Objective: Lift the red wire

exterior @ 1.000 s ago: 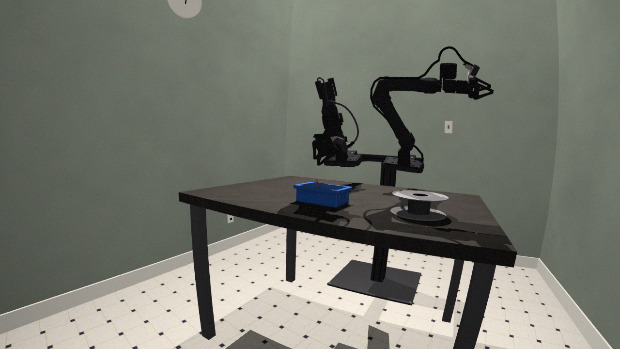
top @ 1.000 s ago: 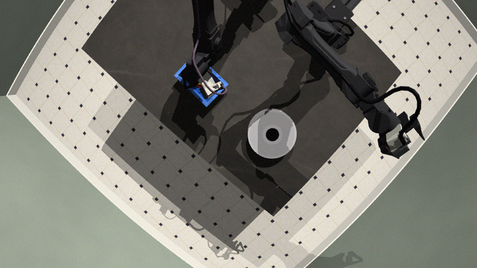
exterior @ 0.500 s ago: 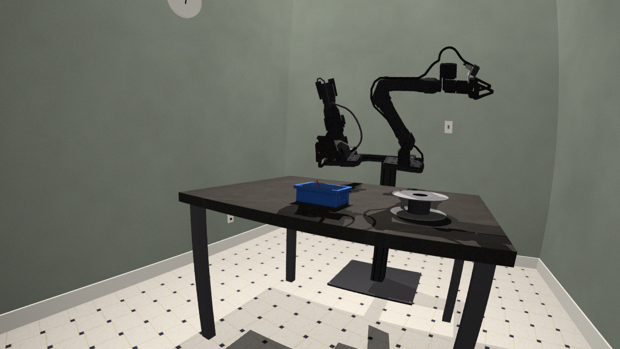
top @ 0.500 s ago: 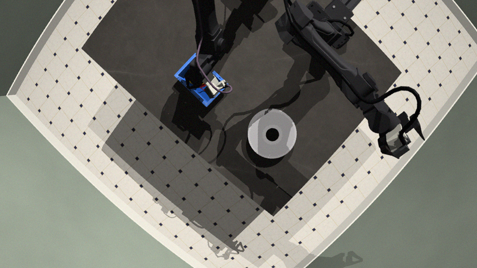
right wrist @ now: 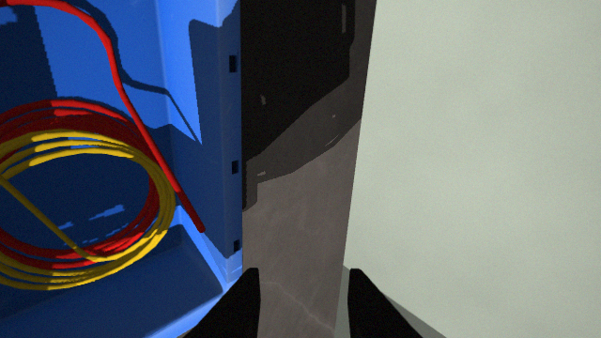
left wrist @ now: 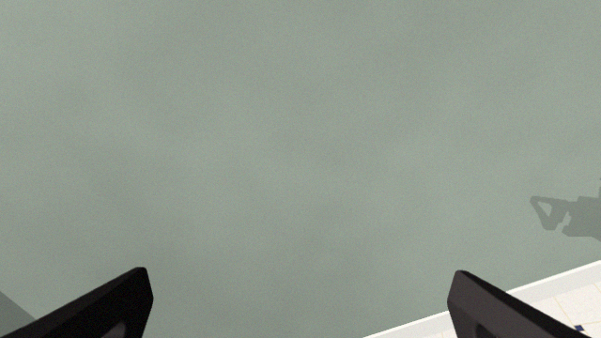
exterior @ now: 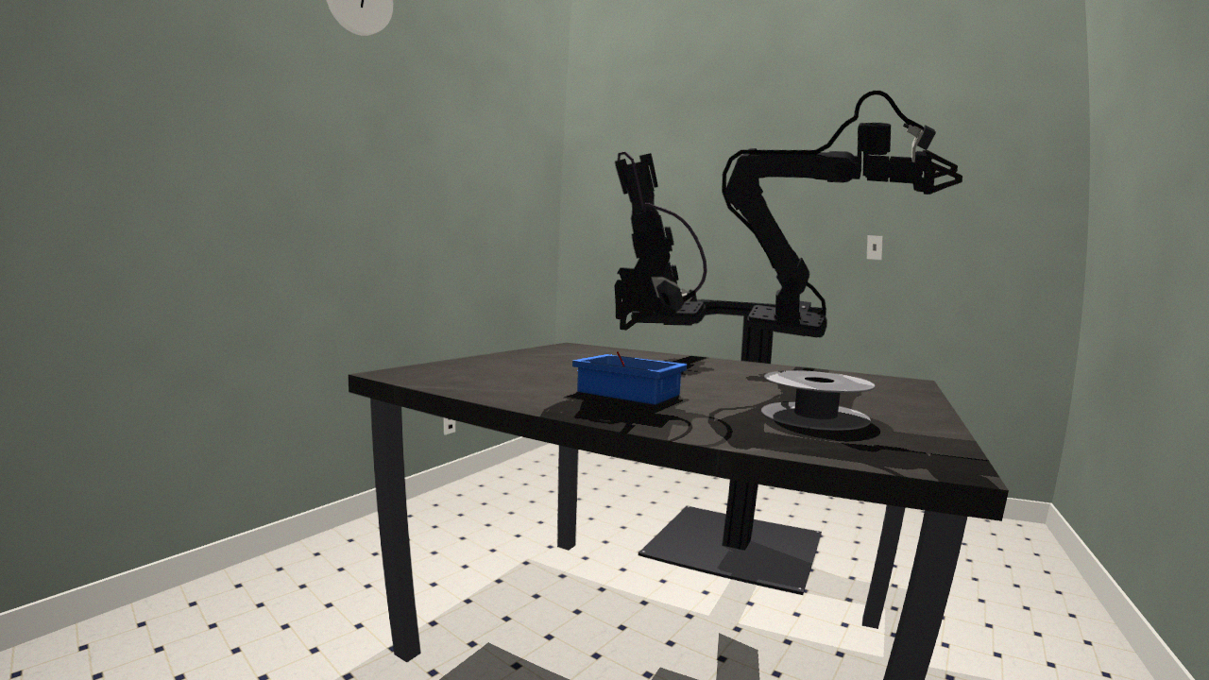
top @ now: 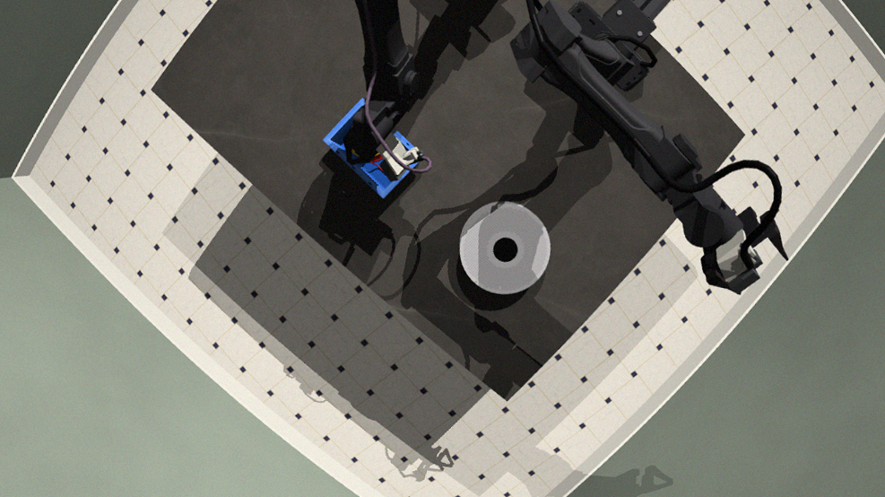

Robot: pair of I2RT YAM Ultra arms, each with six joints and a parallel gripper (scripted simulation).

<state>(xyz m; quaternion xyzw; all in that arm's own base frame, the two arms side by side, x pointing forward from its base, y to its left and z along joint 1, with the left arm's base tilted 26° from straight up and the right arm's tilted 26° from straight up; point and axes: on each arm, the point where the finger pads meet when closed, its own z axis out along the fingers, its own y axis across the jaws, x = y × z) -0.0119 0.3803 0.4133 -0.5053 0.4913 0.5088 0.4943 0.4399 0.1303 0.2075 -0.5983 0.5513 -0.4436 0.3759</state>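
The blue crate [top: 344, 123] [exterior: 627, 382] [right wrist: 233, 94] stands on the table. A coiled red wire [right wrist: 190, 209] lies in it. In the right wrist view its loose end points toward a crate corner, and in the exterior view a short red end [exterior: 621, 358] sticks up slightly above the rim. My right gripper [right wrist: 303, 284] hangs above the crate, pointing down, with its fingers partly open and nothing between them. The wire end is up and left of the fingertips in the right wrist view. My left gripper [exterior: 959, 178] [left wrist: 300, 284] is wide open and empty, far from the crate.
A yellow wire coil [right wrist: 167, 199] lies over the red coil. A large grey spool [top: 508, 227] [exterior: 817, 402] stands on the dark table [top: 239, 80] [exterior: 507, 380], apart from the crate. My right arm covers part of the crate in the top view.
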